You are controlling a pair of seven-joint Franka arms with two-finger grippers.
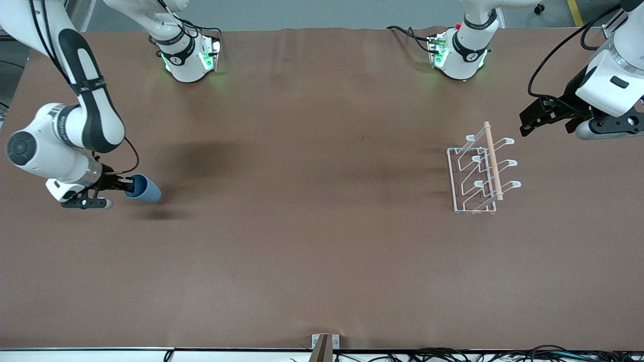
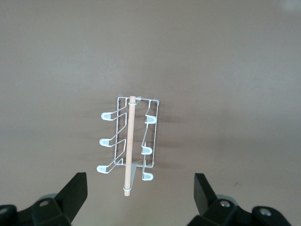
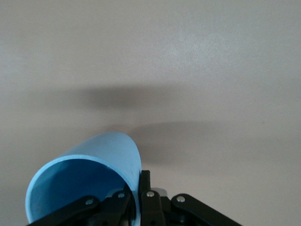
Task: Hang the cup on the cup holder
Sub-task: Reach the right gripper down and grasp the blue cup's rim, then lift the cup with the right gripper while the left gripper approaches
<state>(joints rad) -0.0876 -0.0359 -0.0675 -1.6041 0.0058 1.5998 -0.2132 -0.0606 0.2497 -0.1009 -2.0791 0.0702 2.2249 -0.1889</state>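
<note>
At the right arm's end of the table (image 1: 312, 261), the right gripper (image 1: 122, 185) is seen clamped on the cup (image 1: 143, 189), which is held lifted on its side over the brown surface, its open mouth turned toward the gripper and its closed end pointing toward the middle of the table. A shadow of the cup is cast on the table just below it in the front view. In the right wrist view, the cup (image 3: 89, 179) is shown as a light-blue tumbler whose rim wall is pinched between the right gripper's (image 3: 137, 193) two fingers (image 3: 146, 188), one finger inside the mouth and the other against the outer wall.

The middle of the table is bare brown cloth.

Toward the left arm's end, the cup holder (image 1: 480, 171) is found standing on the table, well apart from the cup. It is a white wire rack with a rectangular base, looped prongs angled upward on both sides, and a light wooden rod along its top. No cup is hung on it.

The left gripper (image 1: 528, 120) is held in the air over the table beside the rack, toward the left arm's end. In the left wrist view its fingers (image 2: 75, 193) are seen spread wide apart with nothing between them, and the rack (image 2: 129, 146) is seen on the table below.
</note>
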